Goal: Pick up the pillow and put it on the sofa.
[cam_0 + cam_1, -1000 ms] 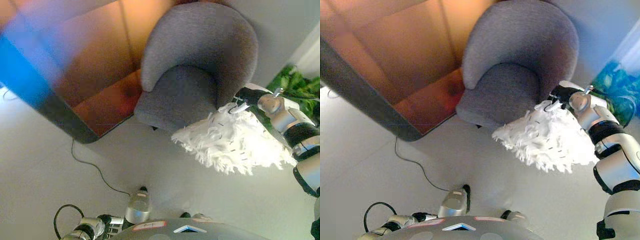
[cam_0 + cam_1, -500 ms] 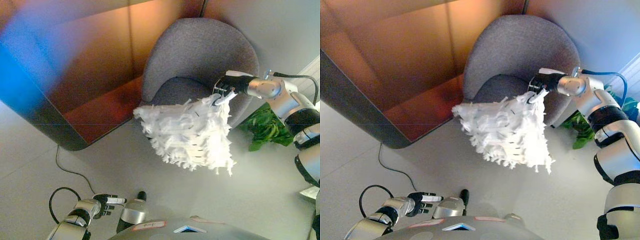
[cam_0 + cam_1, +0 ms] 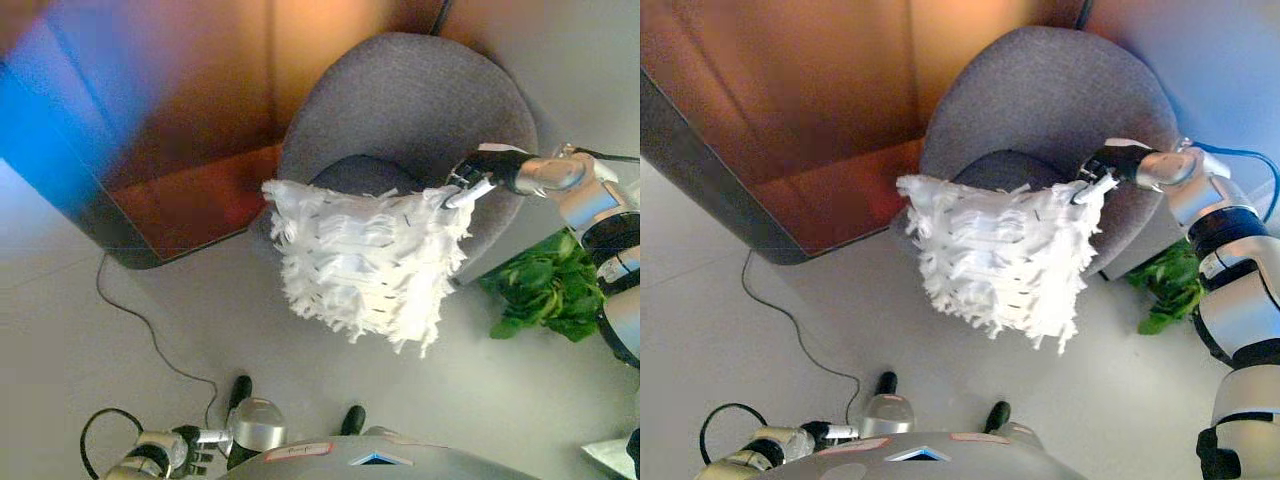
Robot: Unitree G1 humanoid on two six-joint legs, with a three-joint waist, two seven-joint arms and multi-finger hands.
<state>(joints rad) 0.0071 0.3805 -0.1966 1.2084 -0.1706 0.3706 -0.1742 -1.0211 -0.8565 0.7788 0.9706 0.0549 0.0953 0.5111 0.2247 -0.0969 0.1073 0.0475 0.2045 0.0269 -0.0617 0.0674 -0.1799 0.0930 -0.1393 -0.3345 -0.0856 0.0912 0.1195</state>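
A white shaggy pillow (image 3: 365,260) hangs in the air in front of the grey round armchair (image 3: 420,110), over the front edge of its seat. My right hand (image 3: 482,172) is shut on the pillow's upper right corner and holds it up from the right; it also shows in the right eye view (image 3: 1105,168). My left hand (image 3: 188,448) hangs low at the bottom left, far from the pillow, its fingers spread and empty.
A brown cabinet with a dark edge (image 3: 150,150) stands left of the armchair. A green plant (image 3: 545,290) sits on the floor at the right. A thin cable (image 3: 150,340) runs across the pale floor at the left.
My right hand has carried the pillow further over the armchair's seat front, and the pillow has swung flatter. The view has shifted. My left hand has dropped lower.
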